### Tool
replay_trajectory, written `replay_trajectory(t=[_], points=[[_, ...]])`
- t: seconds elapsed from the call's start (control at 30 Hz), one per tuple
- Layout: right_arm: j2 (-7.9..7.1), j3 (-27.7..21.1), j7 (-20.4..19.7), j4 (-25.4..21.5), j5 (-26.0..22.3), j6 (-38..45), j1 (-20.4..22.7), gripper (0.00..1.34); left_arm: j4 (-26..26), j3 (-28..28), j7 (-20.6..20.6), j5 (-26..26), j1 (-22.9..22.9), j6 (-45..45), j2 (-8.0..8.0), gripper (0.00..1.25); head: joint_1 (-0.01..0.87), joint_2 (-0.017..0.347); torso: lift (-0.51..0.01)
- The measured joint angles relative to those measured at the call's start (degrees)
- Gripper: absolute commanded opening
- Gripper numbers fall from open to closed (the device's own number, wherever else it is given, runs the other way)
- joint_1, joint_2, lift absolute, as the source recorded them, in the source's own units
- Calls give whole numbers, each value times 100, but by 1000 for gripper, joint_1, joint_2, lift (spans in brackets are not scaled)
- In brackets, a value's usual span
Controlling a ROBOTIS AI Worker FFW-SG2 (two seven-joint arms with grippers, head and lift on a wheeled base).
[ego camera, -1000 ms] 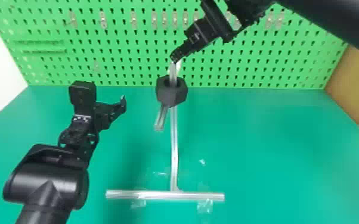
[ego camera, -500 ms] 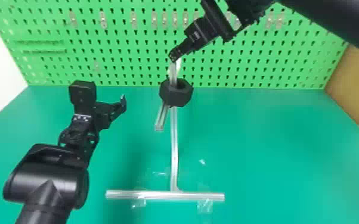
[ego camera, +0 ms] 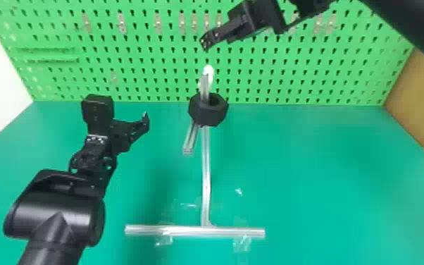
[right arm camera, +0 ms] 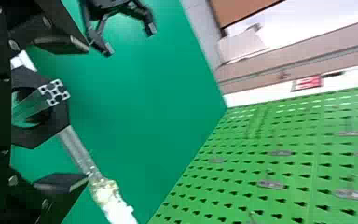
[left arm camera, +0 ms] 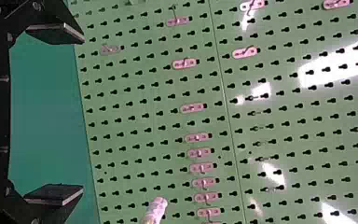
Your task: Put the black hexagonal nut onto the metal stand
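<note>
Right gripper (ego camera: 206, 43) hung at twelve o'clock from black hexagonal nut (ego camera: 208, 117), fingers wide apart; nut sat around metal stand's (ego camera: 206, 176) bar (ego camera: 204, 84). Left gripper (ego camera: 145, 121), spread wide, was at nine o'clock.

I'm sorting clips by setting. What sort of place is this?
Probably a robotics lab or workshop bench: a green pegboard with metal hooks stands behind a green tabletop, and a metal stand made of bars rises from it.
</note>
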Motion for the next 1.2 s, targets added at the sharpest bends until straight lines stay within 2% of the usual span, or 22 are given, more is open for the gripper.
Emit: replay_trajectory(t=[0.27, 0.47, 0.6, 0.73, 0.8, 0.93, 1.2], points=[[-2, -1238, 290, -264, 557, -101, 529, 1273, -40, 31, 0, 9, 10, 0, 0, 1101, 693, 81, -1], [94, -2617, 281, -831, 1209, -527, 1415, 1259, -95, 92, 0, 29, 52, 0, 0, 1101, 693, 81, -1], [229, -3442, 6, -1139, 1479, -964, 2112, 1259, -191, 205, 0, 68, 130, 1, 0, 1101, 693, 81, -1], [341, -3975, -134, -1356, 1551, -1401, 2713, 1261, -289, 324, 6, 125, 199, 8, 0, 1101, 693, 81, -1], [390, -4223, -335, -1501, 1551, -1643, 3047, 1261, -324, 367, 18, 156, 226, 9, 0, 1101, 693, 81, -1], [468, -4624, -751, -1804, 1514, -2015, 3665, 1261, -369, 409, 63, 207, 261, 8, -5, 1100, 693, 81, -1], [575, -5085, -1217, -2202, 1757, -2664, 4628, 1261, -393, 419, 110, 305, 272, -4, -9, 1101, 693, 81, -1]])
